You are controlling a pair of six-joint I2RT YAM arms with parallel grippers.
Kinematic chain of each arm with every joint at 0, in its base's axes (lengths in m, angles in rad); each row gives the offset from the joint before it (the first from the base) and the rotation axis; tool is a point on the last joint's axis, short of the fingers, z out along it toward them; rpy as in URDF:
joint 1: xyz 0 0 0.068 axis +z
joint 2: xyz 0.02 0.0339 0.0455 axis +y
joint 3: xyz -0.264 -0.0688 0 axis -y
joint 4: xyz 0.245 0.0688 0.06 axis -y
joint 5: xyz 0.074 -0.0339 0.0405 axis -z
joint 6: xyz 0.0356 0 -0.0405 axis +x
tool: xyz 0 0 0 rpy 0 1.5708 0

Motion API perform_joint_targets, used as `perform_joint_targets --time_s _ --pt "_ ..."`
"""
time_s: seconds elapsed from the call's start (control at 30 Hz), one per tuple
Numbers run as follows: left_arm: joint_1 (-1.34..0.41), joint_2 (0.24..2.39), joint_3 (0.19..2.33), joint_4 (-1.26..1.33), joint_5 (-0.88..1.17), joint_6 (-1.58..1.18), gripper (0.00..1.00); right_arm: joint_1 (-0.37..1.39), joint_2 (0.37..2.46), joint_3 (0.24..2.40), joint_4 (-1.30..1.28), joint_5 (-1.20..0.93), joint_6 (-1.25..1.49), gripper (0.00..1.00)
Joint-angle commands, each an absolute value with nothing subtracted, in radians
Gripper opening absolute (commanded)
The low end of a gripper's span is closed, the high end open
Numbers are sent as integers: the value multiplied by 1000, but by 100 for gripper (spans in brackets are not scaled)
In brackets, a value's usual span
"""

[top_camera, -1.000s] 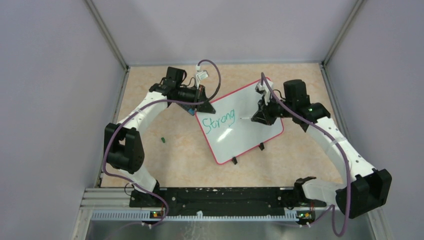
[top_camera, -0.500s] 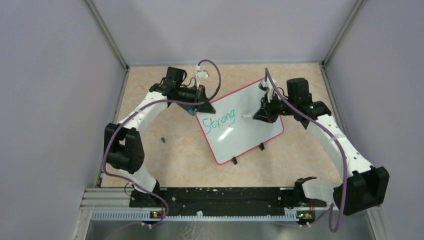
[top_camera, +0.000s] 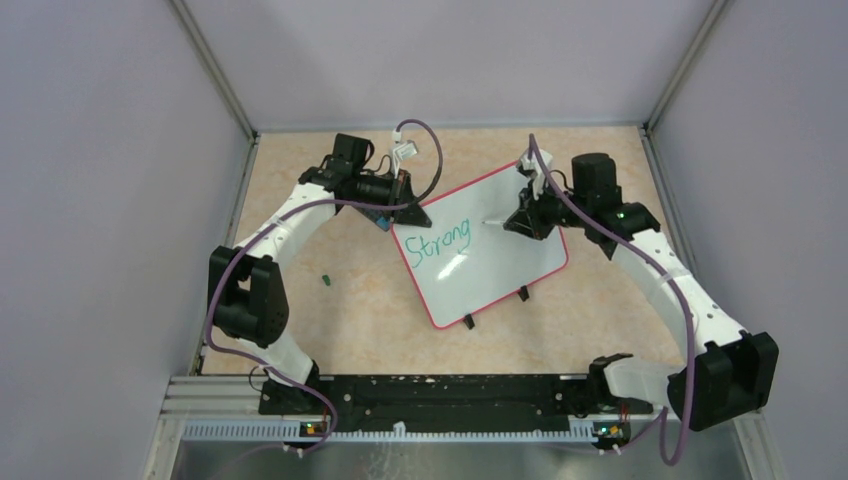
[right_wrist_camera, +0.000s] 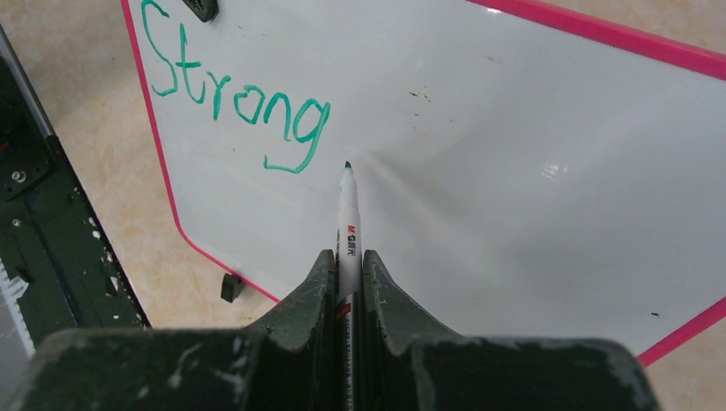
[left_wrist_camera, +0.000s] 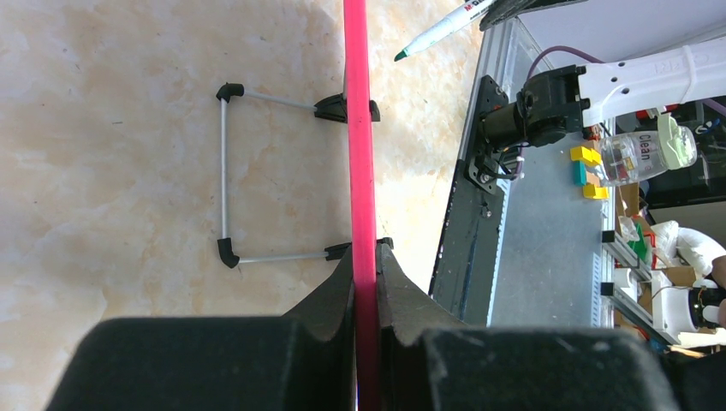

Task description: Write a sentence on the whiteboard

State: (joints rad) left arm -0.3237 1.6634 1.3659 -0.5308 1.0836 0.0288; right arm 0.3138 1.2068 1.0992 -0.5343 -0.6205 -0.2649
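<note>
1. My left gripper (left_wrist_camera: pixel 364 261) is pinched tight on the pink rim (left_wrist_camera: pixel 360 128) of the whiteboard (top_camera: pixel 500 275), at its upper-left corner. I judge this stops the board sliding under the pen.
2. The whiteboard sits propped mid-surface (top_camera: pixel 340 300), turned at an angle, with "Strong" (right_wrist_camera: pixel 235 103) written in green.
3. My right gripper (right_wrist_camera: pixel 348 265) is clamped on the marker (right_wrist_camera: pixel 348 205). Its tip sits just past the "g", ready, I judge, for the next word.

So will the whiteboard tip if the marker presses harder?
Likely stiff: the whiteboard shows a straight rim edge-on. On that thin wire stand it seems light and tippy, but the left tool clamping its rim should steady it.
</note>
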Motion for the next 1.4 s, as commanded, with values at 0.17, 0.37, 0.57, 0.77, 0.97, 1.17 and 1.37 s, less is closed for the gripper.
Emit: perform_joint_targets --time_s 0.17,0.37,0.57,0.77,0.97,1.17,1.37 --pt "-374 1672 1359 -543 1123 76 0 353 1219 1123 -471 -555 -253 0" --pt "-373 1676 1365 -545 1124 77 0 365 1232 1128 -458 -524 -250 0" --pt "-376 1676 1365 -546 1126 77 0 376 1250 1140 -439 -512 -241 0" --pt "-377 1676 1368 -548 1125 80 0 408 1263 1151 -434 -503 -241 0" --pt "-377 1678 1367 -550 1122 82 0 431 1269 1138 -434 -493 -245 0" --pt "-378 1680 1367 -551 1122 82 0 432 1253 1091 -445 -482 -257 0" --pt "-379 1683 1368 -552 1125 83 0 431 1231 1052 -455 -479 -264 0"
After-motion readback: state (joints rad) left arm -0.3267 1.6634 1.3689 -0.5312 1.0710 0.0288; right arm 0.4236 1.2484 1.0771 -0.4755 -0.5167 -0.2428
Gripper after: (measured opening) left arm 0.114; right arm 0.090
